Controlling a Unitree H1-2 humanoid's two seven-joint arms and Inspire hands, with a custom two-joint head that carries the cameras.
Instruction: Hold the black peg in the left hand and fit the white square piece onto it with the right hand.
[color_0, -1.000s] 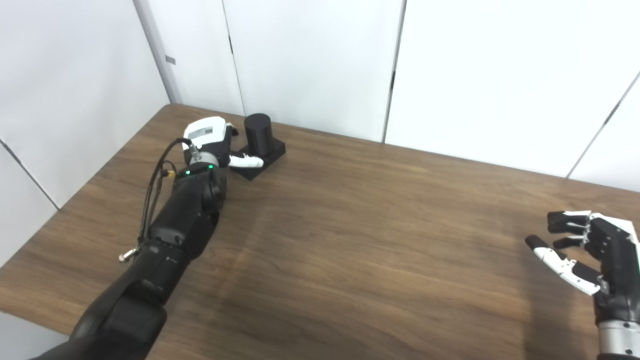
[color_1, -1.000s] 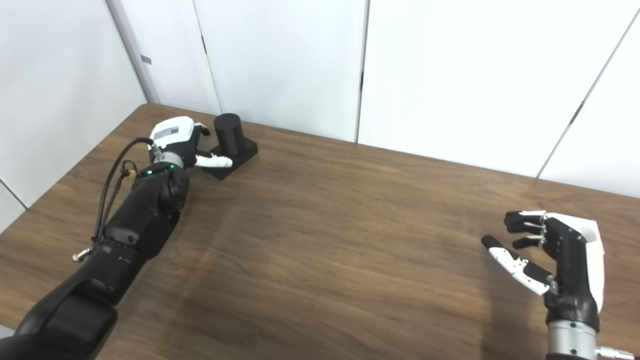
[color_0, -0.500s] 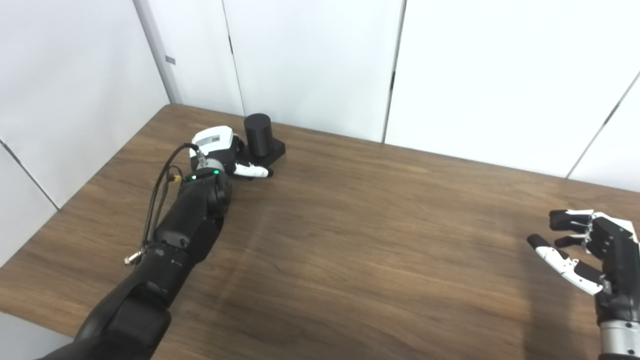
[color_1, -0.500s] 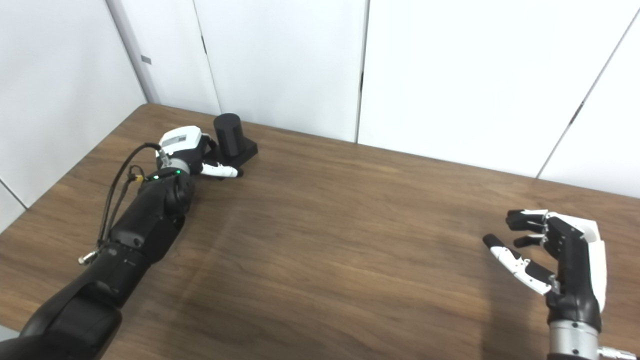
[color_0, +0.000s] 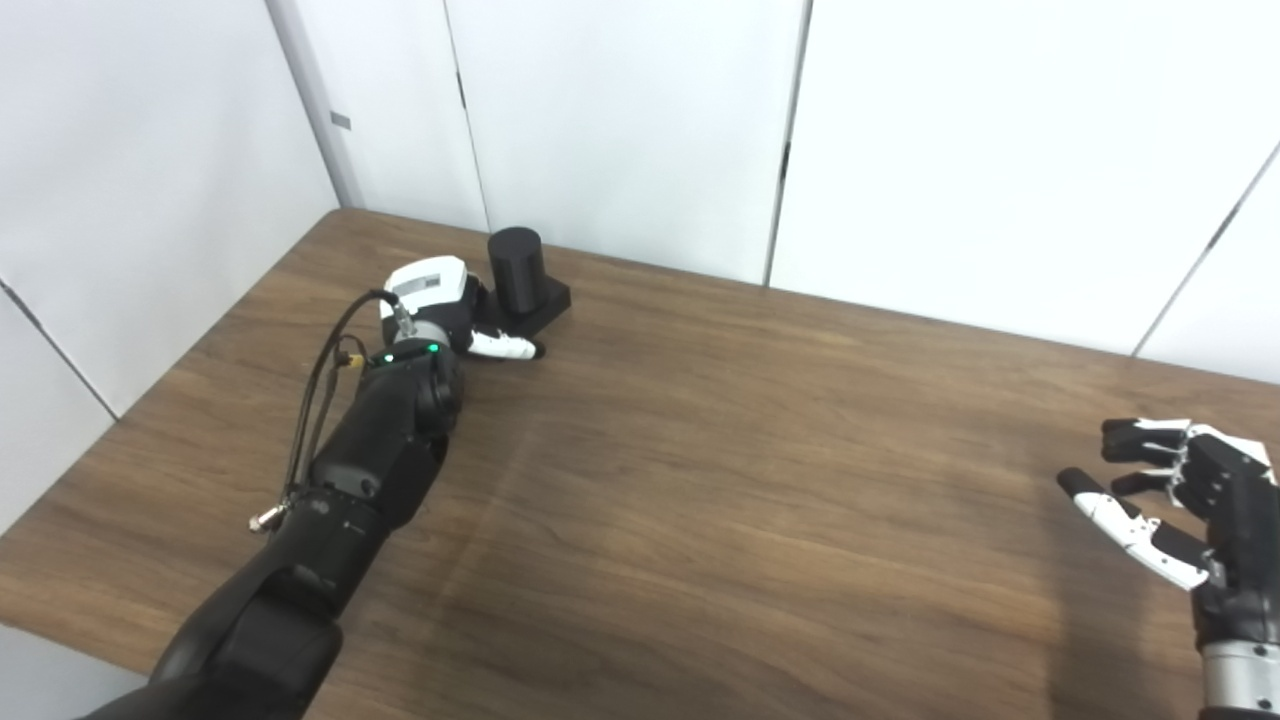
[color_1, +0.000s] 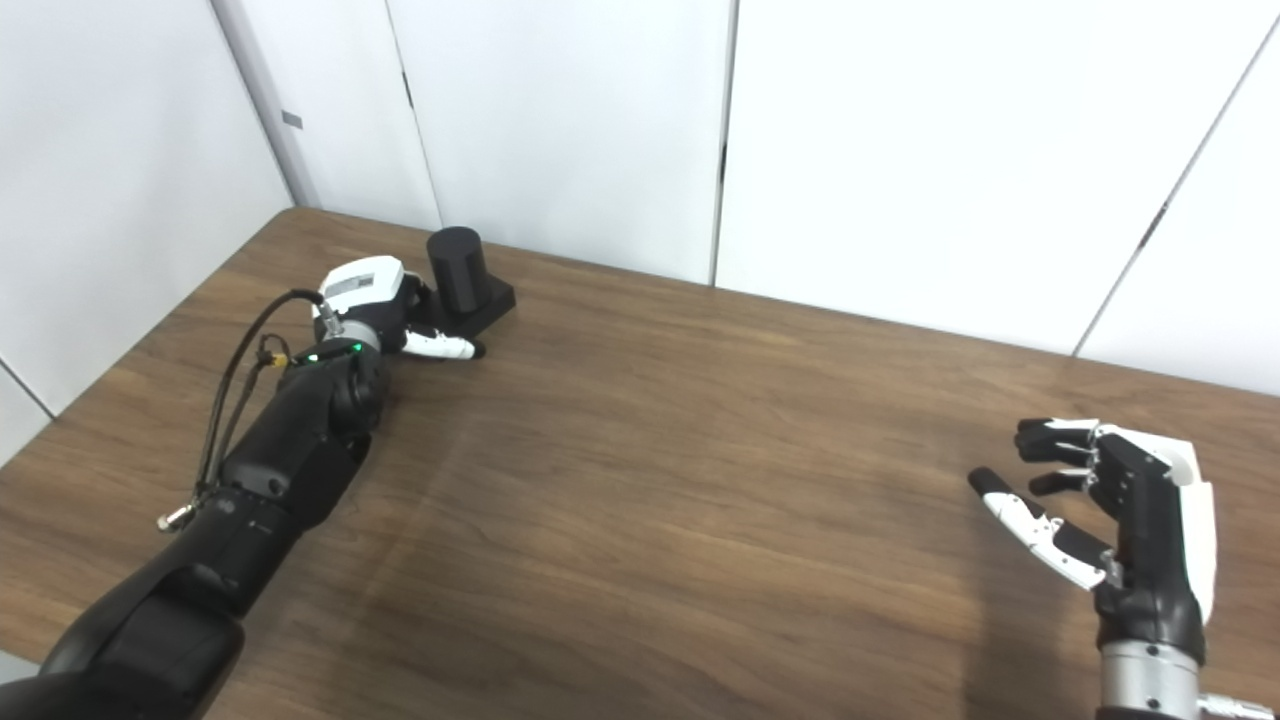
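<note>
We judge the task to be at its very beginning. The black peg (color_0: 518, 263) stands upright on its square black base at the far left corner of the table (color_0: 720, 480), close to the back edge, and nothing is fitted on it. Our left hand (color_0: 440, 305) is just beside the base, with the thumb lying along its front edge; we cannot tell if the other fingers, hidden behind the hand, touch the peg or close on it. Our right hand (color_1: 1110, 500) hovers near the right edge of the table, well apart from the peg, fingers spread and curled, holding nothing.

Counted: one black peg with one base, two hands. The white square piece we do not see anywhere in either view, so zero. What is left: to grasp the peg, find the piece, and fit it.
</note>
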